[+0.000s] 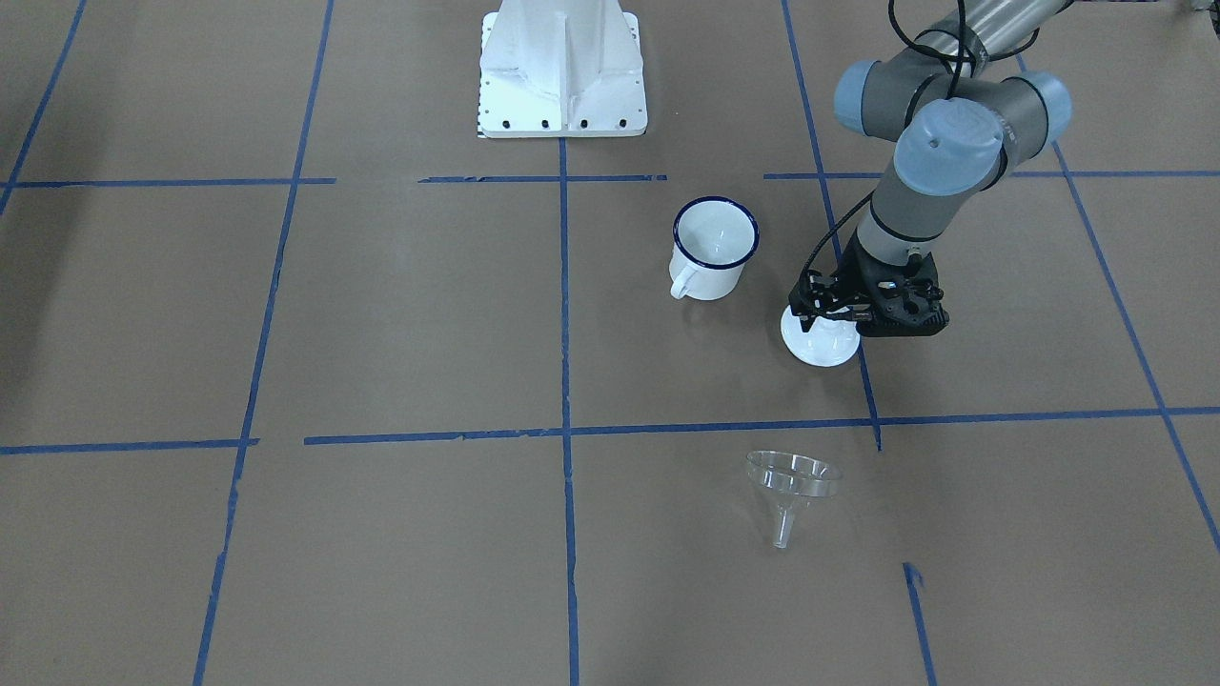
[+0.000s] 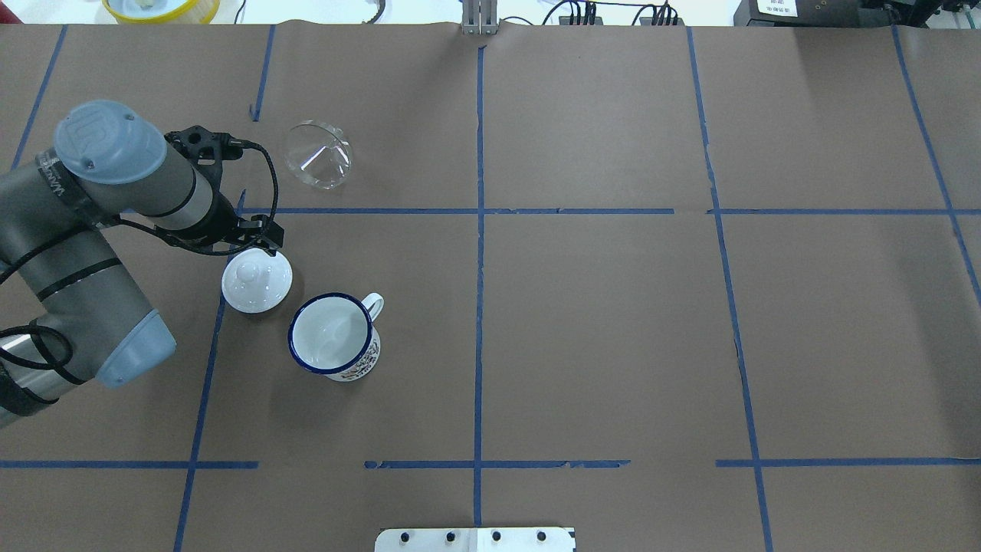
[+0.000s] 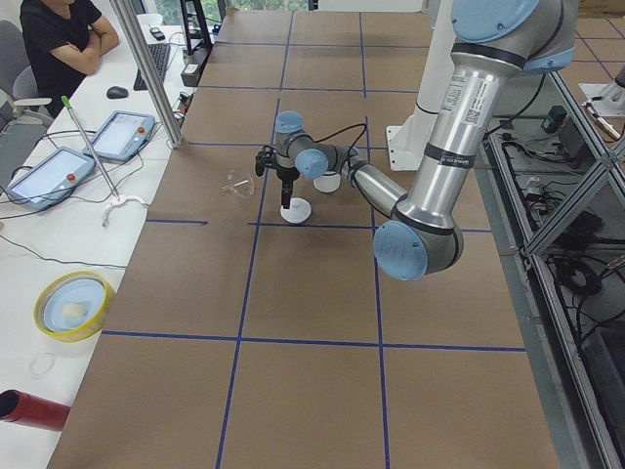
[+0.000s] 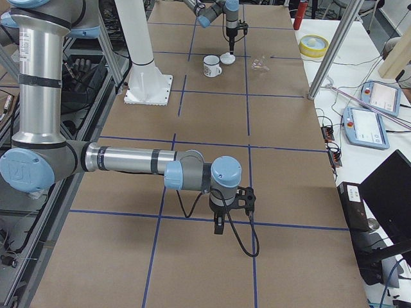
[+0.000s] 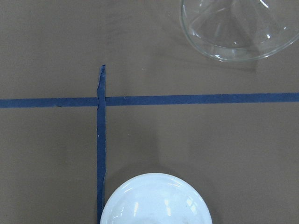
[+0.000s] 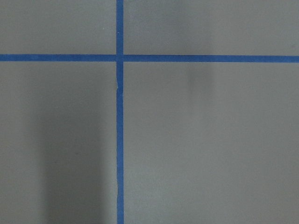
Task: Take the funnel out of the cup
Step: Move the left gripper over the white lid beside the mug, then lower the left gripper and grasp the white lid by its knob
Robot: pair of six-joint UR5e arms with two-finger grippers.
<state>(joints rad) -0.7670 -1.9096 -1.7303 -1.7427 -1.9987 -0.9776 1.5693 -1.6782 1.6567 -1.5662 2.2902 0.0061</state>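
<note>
The funnel (image 2: 318, 155) is being left lying on its side on the table (image 2: 613, 322), outside the empty cup (image 2: 335, 336), at its 12 o'clock in the overhead view; the left gripper (image 1: 863, 322) is being held over the lid (image 2: 257, 280); neither its opening nor the right gripper's (image 4: 219, 228) can be told.
</note>
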